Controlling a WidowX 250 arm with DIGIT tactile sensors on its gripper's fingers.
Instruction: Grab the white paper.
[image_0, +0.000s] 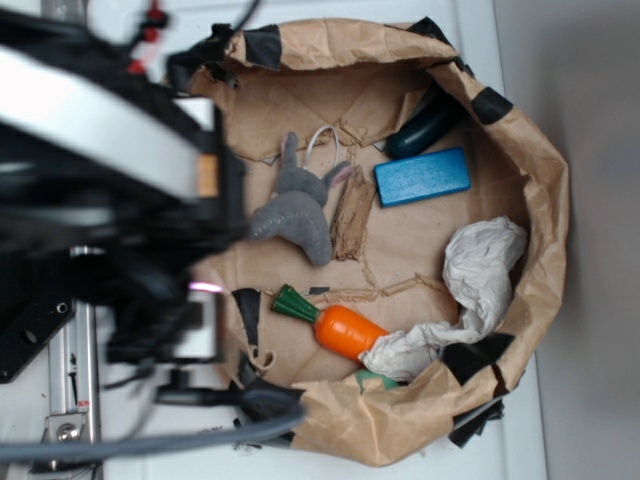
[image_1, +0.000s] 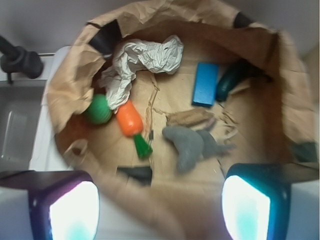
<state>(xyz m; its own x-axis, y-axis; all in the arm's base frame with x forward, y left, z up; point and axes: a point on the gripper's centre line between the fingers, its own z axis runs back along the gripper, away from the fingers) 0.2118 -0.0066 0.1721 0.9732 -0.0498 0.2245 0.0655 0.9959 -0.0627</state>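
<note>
**Off-white wad waits at the bag's far wall**

Crumpled white paper lies inside the brown bag, touching the toy carrot. It looks light, soft and crushable; pinch its thick upper bulge. The tool hovers spread, holding nothing.

The brown paper bag stands open at the top, its walls ringing everything inside. The white paper lies against the far wall, with nothing on top of it. One end touches the toy carrot, and a green ball sits just beside that end. The blue block and grey stuffed animal lie apart from it, with bare bag floor between. The gripper hangs above the near rim, jaws spread.
</note>
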